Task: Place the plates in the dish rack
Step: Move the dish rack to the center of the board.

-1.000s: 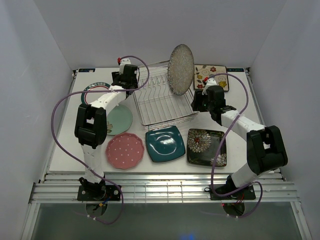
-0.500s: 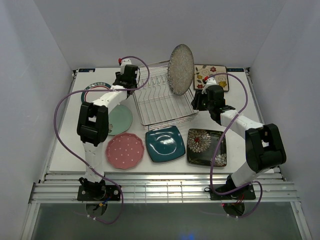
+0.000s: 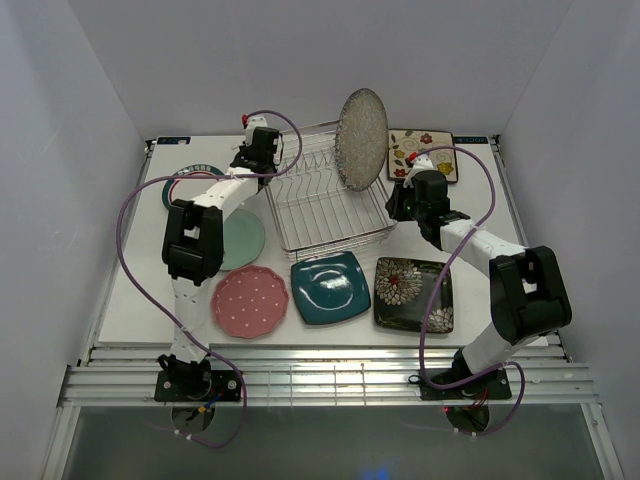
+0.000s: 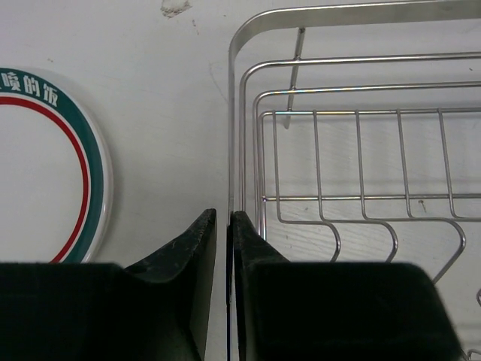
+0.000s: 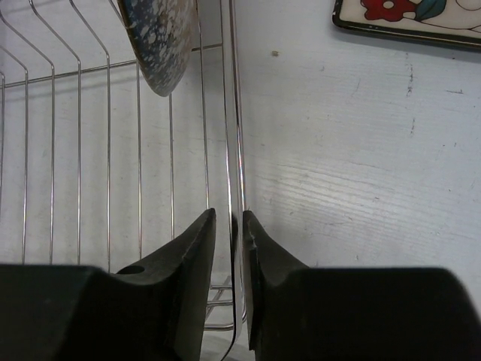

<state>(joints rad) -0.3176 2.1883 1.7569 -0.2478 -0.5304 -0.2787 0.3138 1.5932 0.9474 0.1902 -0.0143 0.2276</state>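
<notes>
Left fingers (image 4: 210, 233) and right fingers (image 5: 209, 229) grip the silver wire dish rack (image 3: 325, 205) on the white bench (image 3: 140, 290), each pair nearly closed on a rim wire, left side and right side; a speckled grey plate (image 3: 362, 125) stands upright in the rack's far right corner; the pink dotted plate (image 3: 250, 301), teal square plate (image 3: 330, 287) and black floral plate (image 3: 413, 294) lie flat along the near side; the teal-rimmed white plate (image 4: 45, 165) lies left of the rack.
</notes>
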